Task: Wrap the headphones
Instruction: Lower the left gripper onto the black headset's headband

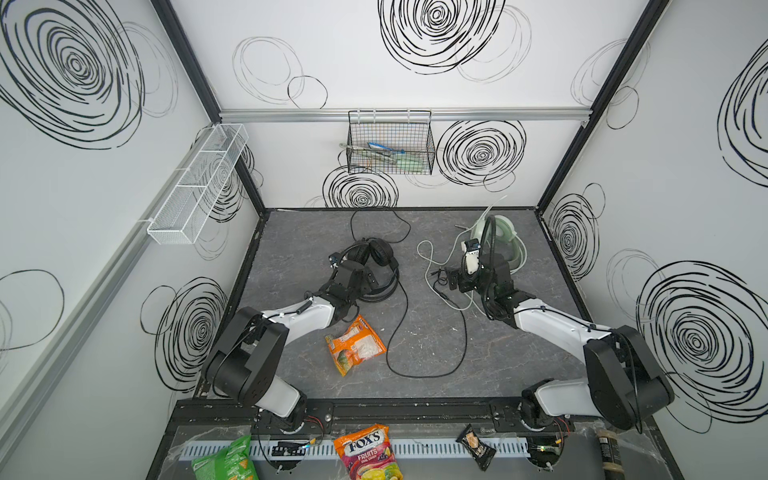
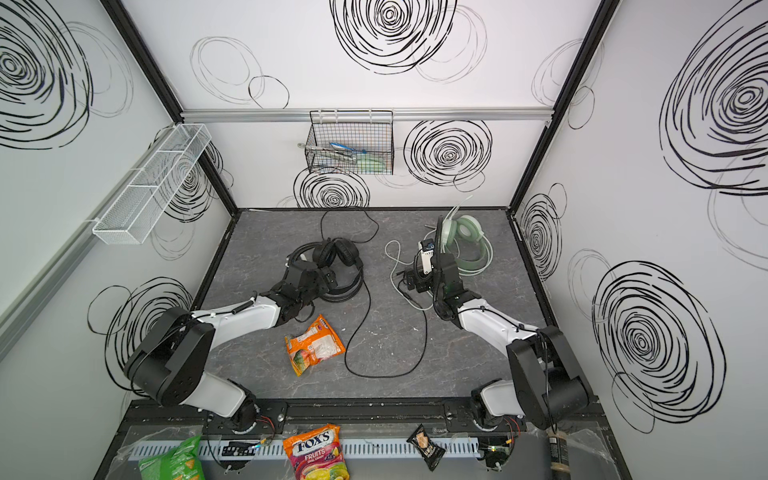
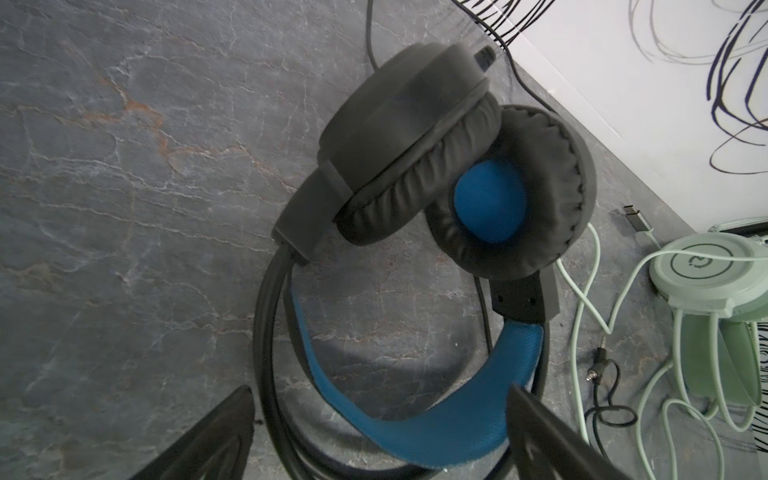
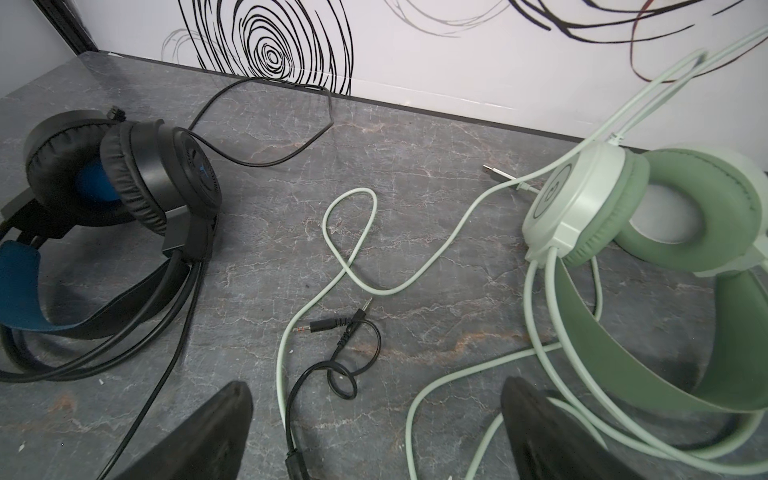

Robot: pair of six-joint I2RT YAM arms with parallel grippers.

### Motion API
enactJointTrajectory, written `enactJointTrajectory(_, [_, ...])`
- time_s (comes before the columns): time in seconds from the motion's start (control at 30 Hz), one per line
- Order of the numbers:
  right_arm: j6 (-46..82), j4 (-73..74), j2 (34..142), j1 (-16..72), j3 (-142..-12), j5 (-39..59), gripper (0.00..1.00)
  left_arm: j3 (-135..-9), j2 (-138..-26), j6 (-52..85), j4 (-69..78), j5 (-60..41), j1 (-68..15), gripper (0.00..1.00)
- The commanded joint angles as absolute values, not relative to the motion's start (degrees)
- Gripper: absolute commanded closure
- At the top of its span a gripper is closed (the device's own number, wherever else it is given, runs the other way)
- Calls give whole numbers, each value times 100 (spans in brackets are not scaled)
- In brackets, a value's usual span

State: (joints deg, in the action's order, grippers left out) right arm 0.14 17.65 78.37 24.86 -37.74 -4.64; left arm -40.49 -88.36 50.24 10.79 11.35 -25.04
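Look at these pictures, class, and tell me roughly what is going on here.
Two robot arms are setting about wrapping two corded headsets. The left gripper is open over the headband of the black headphones; the right gripper is open above the loose cable ends beside the mint-green headphones. Neither holds anything. The black cable and the pale cable sprawl unwound across the table, so no wrapping is done yet.
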Motion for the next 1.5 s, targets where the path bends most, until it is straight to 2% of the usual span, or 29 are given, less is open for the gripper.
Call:
enactJointTrajectory(0.0, [59, 1951, 7672, 2498, -3738, -533, 3, -4059, -9136, 5402, 1357, 1258, -2446, 3])
enactJointTrajectory(0.17, [62, 2055, 7472, 2505, -3631, -619, 3, -4066, -9431, 5524, 1587, 1284, -2502, 2])
enactJointTrajectory(0.33, [77, 2099, 7418, 2491, -3605, -715, 3, -4394, -9720, 5341, 1466, 1374, -2539, 15])
enactJointTrajectory(0.43, [122, 2067, 7402, 2494, -3620, -838, 3, -4553, -9913, 5296, 1383, 1541, -2613, 20])
enactJointTrajectory(0.67, [210, 2179, 7207, 2437, -3498, -905, 3, -5176, -10466, 4837, 1123, 1708, -2766, 44])
enactJointTrajectory(0.87, [312, 2179, 7150, 2398, -3465, -1143, 3, -6018, -10957, 3909, 639, 1627, -2848, 60])
enactJointTrajectory(1.03, [372, 2267, 7017, 2321, -3367, -1170, 2, -6575, -11208, 2931, 215, 1372, -2899, 67])
enactJointTrajectory(1.1, [386, 2276, 6986, 2307, -3350, -1174, 2, -6870, -11300, 2486, -12, 1338, -2966, 75])
enactJointTrajectory(1.23, [393, 2338, 6961, 2301, -3314, -1165, 0, -7212, -11437, 1597, -145, 947, -3007, 76])
enactJointTrajectory(1.37, [380, 2331, 6913, 2298, -3305, -1212, 0, -7454, -11539, 1269, -374, 620, -2875, 76])
enactJointTrajectory(1.43, [377, 2354, 6853, 2297, -3269, -1230, 0, -7530, -11575, 1287, -456, 532, -2704, 72])
enactJointTrajectory(1.47, [376, 2386, 6831, 2291, -3253, -1219, 0, -7524, -11571, 1373, -444, 495, -2589, 65])
